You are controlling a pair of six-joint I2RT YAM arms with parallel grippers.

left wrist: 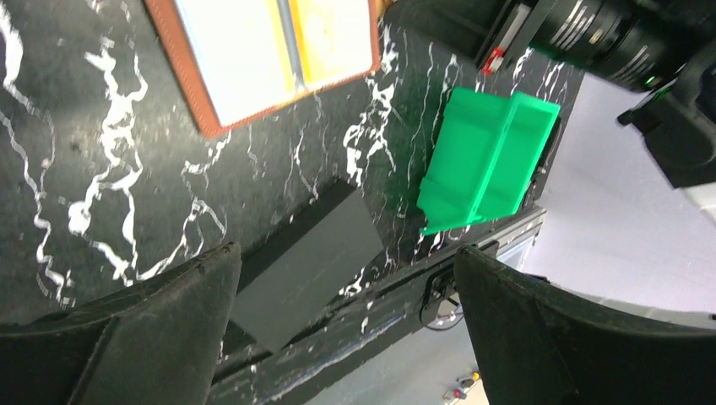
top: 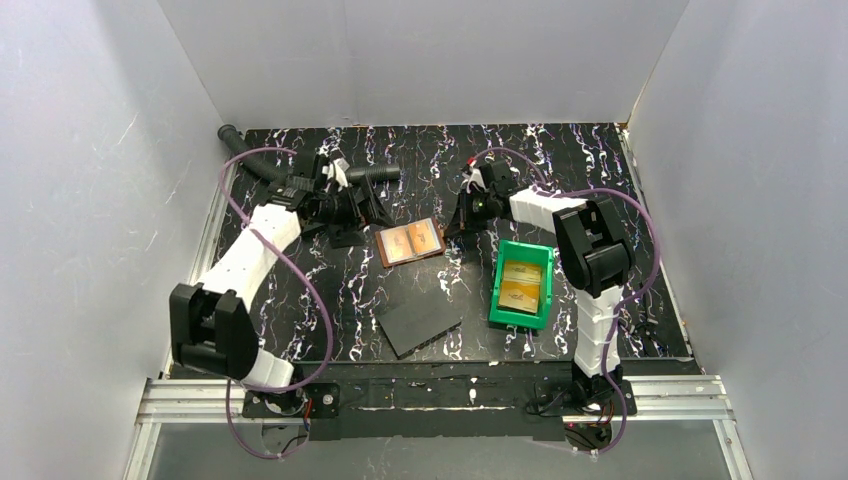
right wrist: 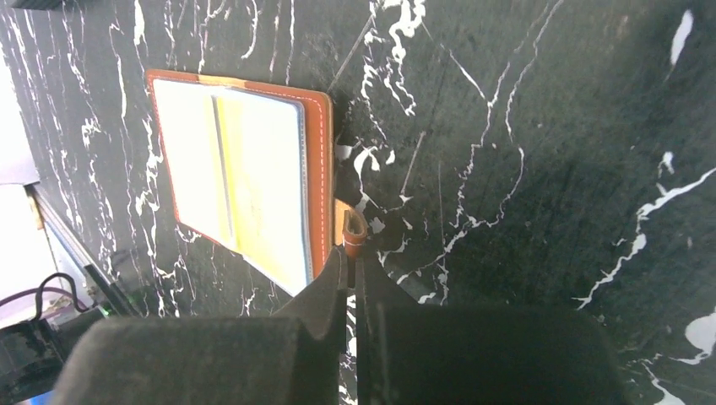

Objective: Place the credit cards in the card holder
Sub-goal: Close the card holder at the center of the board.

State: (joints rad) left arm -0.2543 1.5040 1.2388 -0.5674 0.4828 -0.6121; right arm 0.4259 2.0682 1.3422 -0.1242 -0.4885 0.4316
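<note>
- Lying open and flat on the table point(top: 600, 160), the holder point(top: 410, 243) is tan-brown leather with pale stitching along its edge; it sits near the middle, between the two grippers
- its inner pockets look like clear plastic sleeves over yellow-orange faces; glare washes them out in both wrist views, so I cannot read any print
- a narrow leather tab point(right wrist: 353, 228) curls up from the holder's short edge, rounded at the end
- right gripper point(right wrist: 350, 261): matte black fingers closed tight together, the tab's end nipped at their tips
- left gripper point(left wrist: 344, 257): broad black padded fingers spread wide, nothing between them, hanging just left of the holder
- cards point(top: 522, 282): glossy orange-yellow rectangles stacked in the bin point(top: 530, 250), right of the holder; their markings are too small to read
- bin: bright green moulded plastic, rectangular, with smooth, slightly sloped walls
- slab point(top: 418, 322): flat dark grey, matte, rectangular, lying askew in front of the holder
- table: black with white marble-like veins
- right arm point(left wrist: 591, 34): ribbed black housing with white lettering, too blurred to make out
</note>
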